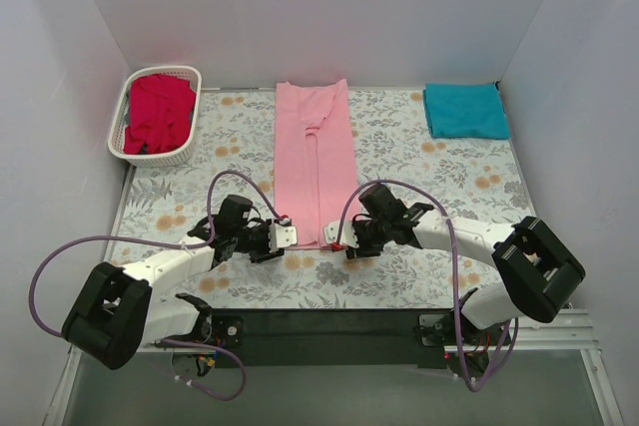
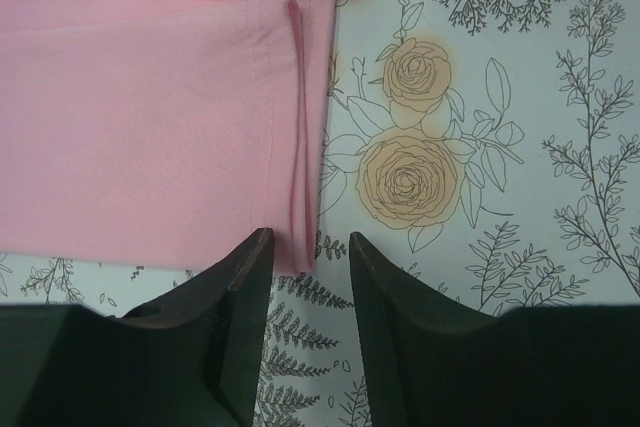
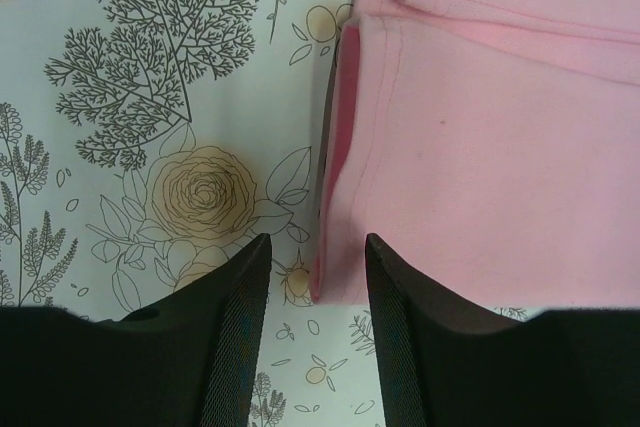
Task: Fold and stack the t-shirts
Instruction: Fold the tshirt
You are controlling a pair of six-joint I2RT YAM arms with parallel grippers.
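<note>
The light pink t-shirt (image 1: 315, 157) lies in the middle of the table, folded lengthwise into a long strip. My left gripper (image 1: 285, 235) is partly open at the strip's near left corner. In the left wrist view the pink shirt's (image 2: 150, 117) corner edge lies between the tips of the partly open left gripper (image 2: 310, 242). My right gripper (image 1: 337, 243) is open at the near right corner. In the right wrist view the pink shirt's (image 3: 480, 147) corner sits between the tips of the open right gripper (image 3: 317, 239). The teal t-shirt (image 1: 464, 110) lies folded at the back right. The red t-shirt (image 1: 160, 112) is bunched in the basket.
The white lattice basket (image 1: 118, 119) stands at the back left. A floral tablecloth (image 1: 419, 162) covers the table. White walls close the back and both sides. The arm cables loop over the near part of the table.
</note>
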